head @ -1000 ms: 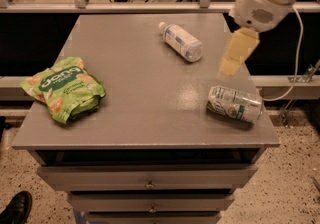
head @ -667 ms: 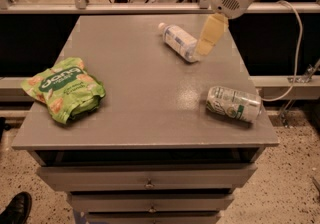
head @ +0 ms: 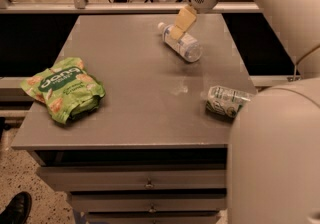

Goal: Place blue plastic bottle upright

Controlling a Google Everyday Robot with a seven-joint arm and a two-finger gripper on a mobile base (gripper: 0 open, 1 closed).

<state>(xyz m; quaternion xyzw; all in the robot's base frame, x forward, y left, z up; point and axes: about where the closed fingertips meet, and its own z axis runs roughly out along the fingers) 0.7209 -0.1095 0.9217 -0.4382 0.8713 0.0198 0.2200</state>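
The blue plastic bottle (head: 182,44) lies on its side at the back of the grey table (head: 140,93), its white cap pointing to the back left. My gripper (head: 179,24), with pale yellow fingers, hangs from the white arm just above the bottle's neck end. A silver-and-green can (head: 226,101) lies on its side near the table's right edge, partly hidden by my arm's body.
A green snack bag (head: 64,88) lies at the table's left. Drawers (head: 145,184) run below the table front. A large white arm section (head: 275,153) fills the lower right. A rail and chair legs stand behind the table.
My gripper has moved left and toward the back, from above the can's side of the table to over the bottle's neck. The bottle, can and bag have not moved.
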